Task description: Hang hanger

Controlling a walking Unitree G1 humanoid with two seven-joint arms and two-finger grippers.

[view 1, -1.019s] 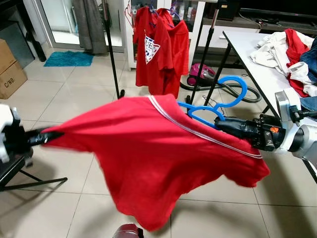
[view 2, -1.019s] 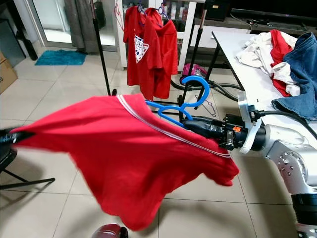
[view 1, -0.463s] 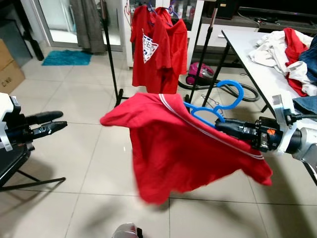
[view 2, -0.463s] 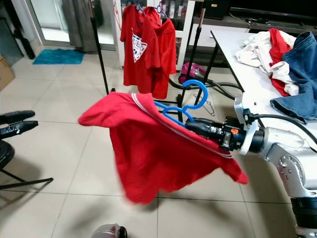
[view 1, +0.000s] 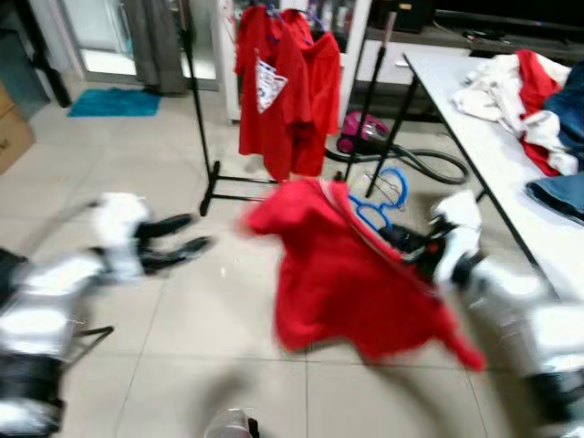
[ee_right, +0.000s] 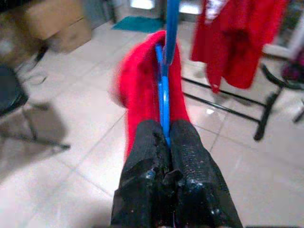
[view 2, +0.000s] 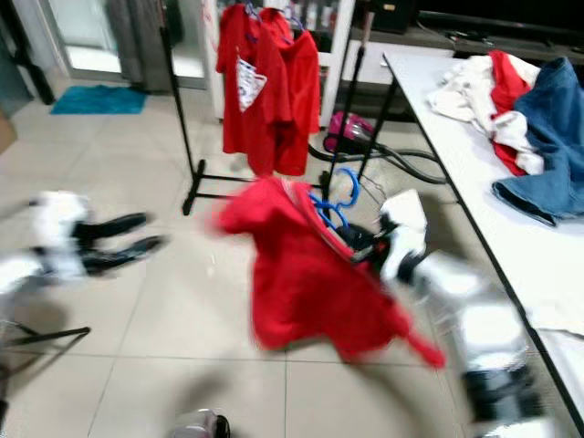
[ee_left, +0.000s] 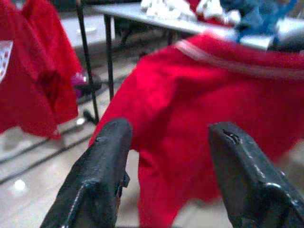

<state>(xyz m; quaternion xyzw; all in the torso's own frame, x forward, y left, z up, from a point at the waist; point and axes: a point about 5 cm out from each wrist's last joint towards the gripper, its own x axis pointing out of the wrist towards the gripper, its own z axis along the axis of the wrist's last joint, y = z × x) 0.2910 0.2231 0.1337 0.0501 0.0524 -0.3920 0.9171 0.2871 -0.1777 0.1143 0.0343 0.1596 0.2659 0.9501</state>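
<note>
Two tools: right tool clamped on blue hanger; left tool fingers apart, empty.
Hanger: carries red shirt above open tiled floor.
Ahead: rack with red shirts.
Right edge: bench with piled clothes.

The left arm reaches in from 9 o'clock, blurred, its silver forearm rising toward the centre. The left gripper points toward 3 o'clock with its two black fingers spread wide apart and nothing between them. The right arm comes in from 4 o'clock, also blurred, bent at the elbow with the forearm angled up toward 10 o'clock. The right gripper has its fingers pressed together, clamped on the hanger that carries the shirt. The two grippers are well apart, at about the same height.
</note>
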